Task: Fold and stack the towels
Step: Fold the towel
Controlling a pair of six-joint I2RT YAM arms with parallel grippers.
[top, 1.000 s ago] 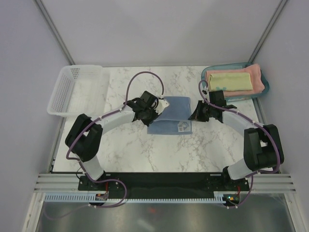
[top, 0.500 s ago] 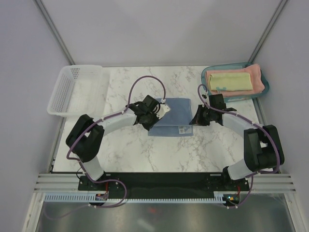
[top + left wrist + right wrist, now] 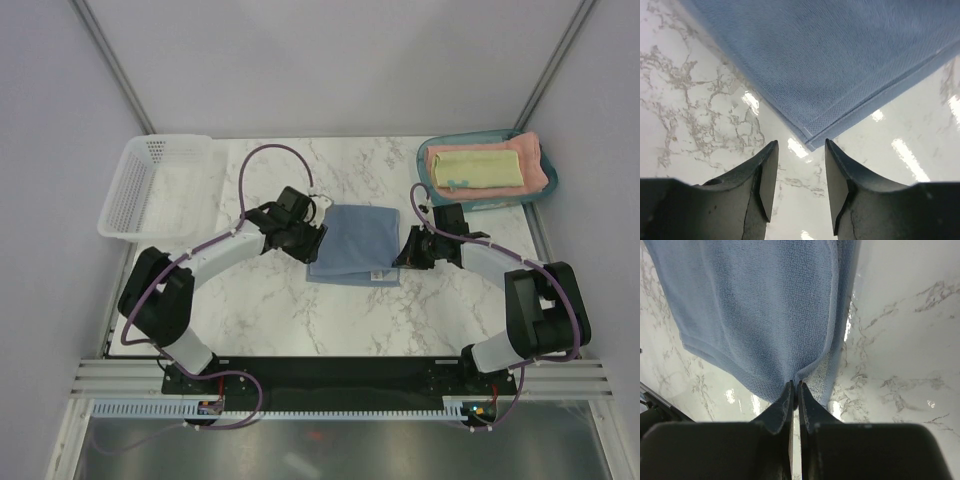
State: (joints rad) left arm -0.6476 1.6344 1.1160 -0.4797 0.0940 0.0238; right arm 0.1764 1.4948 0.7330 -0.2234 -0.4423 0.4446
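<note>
A white plastic mesh basket [image 3: 150, 185] sits far-left on the marble tabletop [image 3: 300, 310]; a teal oval tray [image 3: 422, 160] far-right.

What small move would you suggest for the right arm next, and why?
Probably open the fingers of the right gripper and back off. They are pinched shut on the right edge of the blue towel, puckering it, while the towel lies folded on the table and the left gripper is open, just clear of its corner.
</note>
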